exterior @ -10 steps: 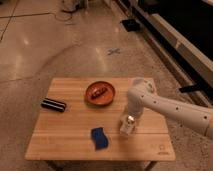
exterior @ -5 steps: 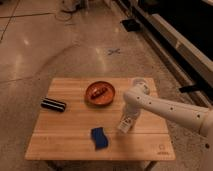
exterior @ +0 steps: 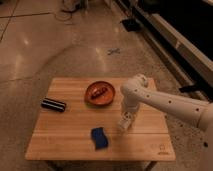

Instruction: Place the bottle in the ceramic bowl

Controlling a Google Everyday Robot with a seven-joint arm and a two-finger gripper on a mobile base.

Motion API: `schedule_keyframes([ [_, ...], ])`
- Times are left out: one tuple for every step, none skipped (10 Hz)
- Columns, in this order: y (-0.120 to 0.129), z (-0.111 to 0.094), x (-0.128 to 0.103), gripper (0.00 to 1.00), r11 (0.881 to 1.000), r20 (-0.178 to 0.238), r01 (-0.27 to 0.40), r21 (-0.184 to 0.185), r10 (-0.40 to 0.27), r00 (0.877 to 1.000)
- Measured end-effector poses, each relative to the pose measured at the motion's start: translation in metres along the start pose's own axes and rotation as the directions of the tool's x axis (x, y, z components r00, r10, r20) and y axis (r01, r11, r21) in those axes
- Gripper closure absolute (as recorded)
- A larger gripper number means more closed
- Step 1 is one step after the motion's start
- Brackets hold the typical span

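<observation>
The white arm reaches in from the right and bends down over the wooden table. My gripper points down at the table's right-middle and is shut, with no bottle in it. The gripper's lower end is above the tabletop. The orange-brown ceramic bowl sits at the back middle of the table, up and to the left of the gripper. It has something dark inside.
A black ribbed bar lies at the table's left. A blue sponge lies near the front edge, left of the gripper. Shiny floor surrounds the table, and dark shelving runs along the right.
The gripper has shifted slightly left and up. The gripper has gone from open to shut.
</observation>
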Motion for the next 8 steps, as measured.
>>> schedule_keyframes([
  [-0.015,-0.010,-0.002,1.00,1.000,0.009,0.018,0.015,-0.018,1.000],
  [-0.036,-0.020,-0.005,1.00,0.998,0.016,0.047,0.039,-0.048,0.999],
  [-0.050,-0.026,-0.009,1.00,0.996,0.019,0.074,0.050,-0.075,0.997],
  [-0.066,-0.031,-0.012,1.00,0.993,0.020,0.102,0.065,-0.104,0.994],
  [-0.086,-0.035,-0.016,1.00,0.987,0.019,0.139,0.080,-0.141,0.990],
  [-0.101,-0.037,-0.017,1.00,0.981,0.018,0.170,0.090,-0.172,0.985],
  [-0.117,-0.038,-0.016,1.00,0.975,0.010,0.198,0.098,-0.200,0.980],
  [-0.130,-0.038,-0.012,1.00,0.970,-0.001,0.222,0.102,-0.223,0.975],
])
